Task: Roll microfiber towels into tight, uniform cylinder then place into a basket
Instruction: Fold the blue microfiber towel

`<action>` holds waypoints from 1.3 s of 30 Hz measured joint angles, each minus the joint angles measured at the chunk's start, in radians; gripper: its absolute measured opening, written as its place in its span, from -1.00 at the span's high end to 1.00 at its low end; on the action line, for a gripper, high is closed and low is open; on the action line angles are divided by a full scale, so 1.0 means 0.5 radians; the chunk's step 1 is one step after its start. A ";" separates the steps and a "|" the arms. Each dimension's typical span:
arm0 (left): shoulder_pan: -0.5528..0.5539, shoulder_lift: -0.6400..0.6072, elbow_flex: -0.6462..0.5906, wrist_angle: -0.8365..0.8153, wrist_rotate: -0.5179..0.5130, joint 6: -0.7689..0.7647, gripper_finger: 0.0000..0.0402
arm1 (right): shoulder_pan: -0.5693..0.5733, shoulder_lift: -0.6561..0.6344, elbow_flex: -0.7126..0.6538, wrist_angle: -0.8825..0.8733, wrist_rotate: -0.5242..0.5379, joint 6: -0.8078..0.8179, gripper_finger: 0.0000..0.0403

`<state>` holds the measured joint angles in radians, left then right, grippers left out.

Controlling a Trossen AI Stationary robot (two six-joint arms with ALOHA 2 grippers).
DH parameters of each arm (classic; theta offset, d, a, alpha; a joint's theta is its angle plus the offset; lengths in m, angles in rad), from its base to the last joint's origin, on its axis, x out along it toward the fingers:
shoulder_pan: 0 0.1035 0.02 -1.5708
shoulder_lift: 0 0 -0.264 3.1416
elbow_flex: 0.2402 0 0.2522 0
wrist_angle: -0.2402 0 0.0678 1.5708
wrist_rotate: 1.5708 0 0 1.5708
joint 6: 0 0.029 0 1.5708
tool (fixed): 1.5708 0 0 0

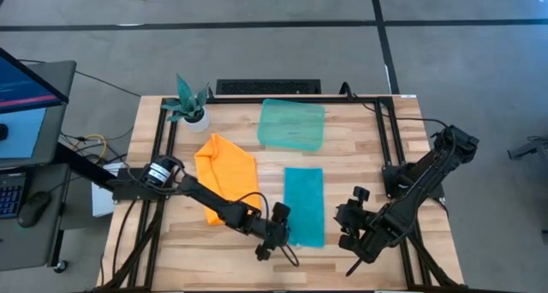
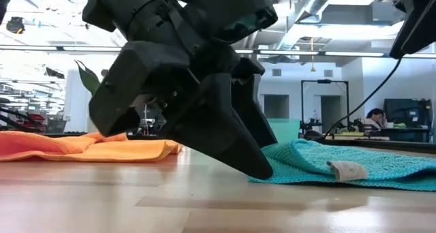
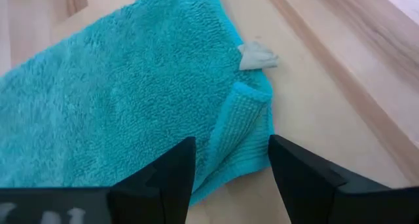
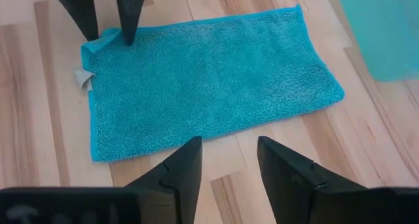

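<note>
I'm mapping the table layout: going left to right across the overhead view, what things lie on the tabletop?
Small potted plant → orange towel → left gripper at the turquoise towel's near corner → turquoise towel → right gripper. The green basket sits farther back, overlapping the towels' span.

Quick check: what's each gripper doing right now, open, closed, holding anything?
Left gripper: open, empty, fingers straddling the folded-up corner of the blue towel.
Right gripper: open, empty, off the towel's near edge.
</note>
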<state>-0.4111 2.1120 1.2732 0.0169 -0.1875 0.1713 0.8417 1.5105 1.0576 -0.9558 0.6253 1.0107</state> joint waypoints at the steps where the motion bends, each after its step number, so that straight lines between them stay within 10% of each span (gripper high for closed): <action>1: 0.009 0.000 0.000 -0.002 0.001 -0.028 0.10 | 0.000 0.000 0.000 0.000 0.000 0.000 0.15; 17: 0.025 0.001 0.039 -0.028 0.053 -0.036 0.97 | 0.110 0.310 -0.001 0.510 -0.057 -0.639 0.15; 39: 0.024 0.001 0.056 -0.104 0.051 -0.071 0.96 | 0.035 0.690 0.099 0.854 -0.335 -0.766 0.15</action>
<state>-0.3992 2.1124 1.3014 -0.0353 -0.1621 0.1358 0.8592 1.8553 1.1072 -0.5286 0.4578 0.6275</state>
